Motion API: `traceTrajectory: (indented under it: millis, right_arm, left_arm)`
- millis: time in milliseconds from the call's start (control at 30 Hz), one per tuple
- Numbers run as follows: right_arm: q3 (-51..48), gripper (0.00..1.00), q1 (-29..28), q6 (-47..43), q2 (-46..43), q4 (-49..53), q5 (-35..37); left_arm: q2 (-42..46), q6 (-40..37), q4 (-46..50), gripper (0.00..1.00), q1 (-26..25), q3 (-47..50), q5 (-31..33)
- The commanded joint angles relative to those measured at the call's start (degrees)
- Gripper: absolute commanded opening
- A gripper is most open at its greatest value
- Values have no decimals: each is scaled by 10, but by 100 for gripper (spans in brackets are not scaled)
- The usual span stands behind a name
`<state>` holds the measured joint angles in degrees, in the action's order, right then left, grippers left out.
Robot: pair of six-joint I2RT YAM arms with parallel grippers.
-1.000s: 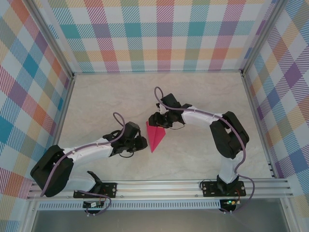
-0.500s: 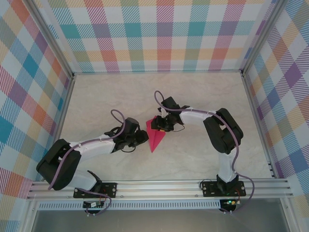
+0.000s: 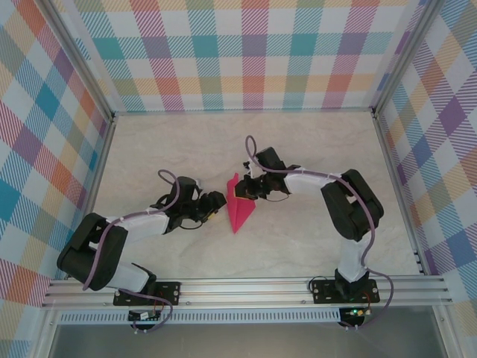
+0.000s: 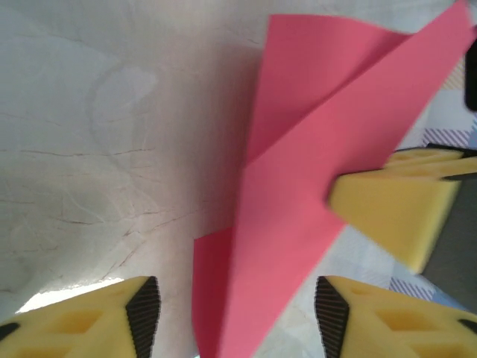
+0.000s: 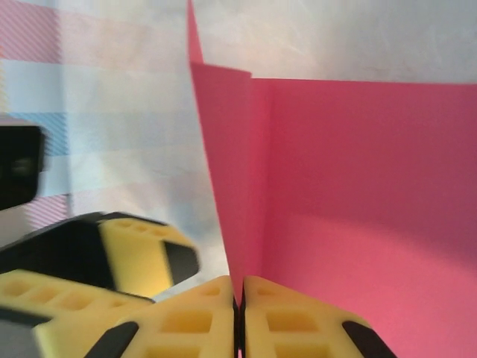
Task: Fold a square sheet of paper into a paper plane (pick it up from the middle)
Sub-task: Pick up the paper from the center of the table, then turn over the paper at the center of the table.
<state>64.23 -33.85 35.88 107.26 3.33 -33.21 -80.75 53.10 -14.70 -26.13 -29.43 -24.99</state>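
Note:
The square sheet of paper [image 3: 238,210], magenta-pink, is folded into a narrow pointed shape on the marble table, tip toward the near edge. One flap stands upright at its far end. My right gripper [image 3: 244,192] is shut on that raised fold; in the right wrist view its fingertips [image 5: 240,298] pinch the paper [image 5: 358,186] edge-on. My left gripper [image 3: 217,203] sits just left of the sheet with its jaws apart. In the left wrist view the paper [image 4: 298,186] runs down between my left gripper's [image 4: 235,317] spread pads [image 4: 143,313], and neither pad touches it.
Bare marble table [image 3: 298,149] lies all round, walled by plaid panels [image 3: 246,52] at the back and sides. An aluminium rail [image 3: 246,287] holds both arm bases at the near edge. The right arm's yellow finger [image 4: 395,212] sits close in front of the left gripper.
My right gripper has closed on the paper's far fold and lifted a flap upright. My left gripper has opened and slid slightly toward the back.

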Motion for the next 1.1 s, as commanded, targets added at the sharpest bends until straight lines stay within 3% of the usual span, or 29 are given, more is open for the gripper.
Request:
traceTrajectory:
  millis: [0, 300, 567, 733, 900, 1067]
  right_arm:
    - [-9, 9, 25, 28, -58, -72, -84]
    - [-14, 10, 68, 89, -120, -122, -170]
    - [-15, 10, 68, 116, -119, -139, -186]
    - [-15, 10, 68, 141, -109, -155, -200]
    - [-16, 10, 68, 159, -99, -171, -209]
    - [-18, 10, 68, 162, -95, -172, -210]
  left_arm:
    - [45, 3, -55, 71, 18, 11, -67]
    - [96, 44, -135, 97, 27, 22, -119]
    - [106, 76, -221, 100, 16, 27, -140]
    - [104, 84, -247, 94, 9, 25, -113]
    - [81, 98, -304, 82, -37, 28, -44]
    - [60, 118, -365, 68, -47, 43, -14]
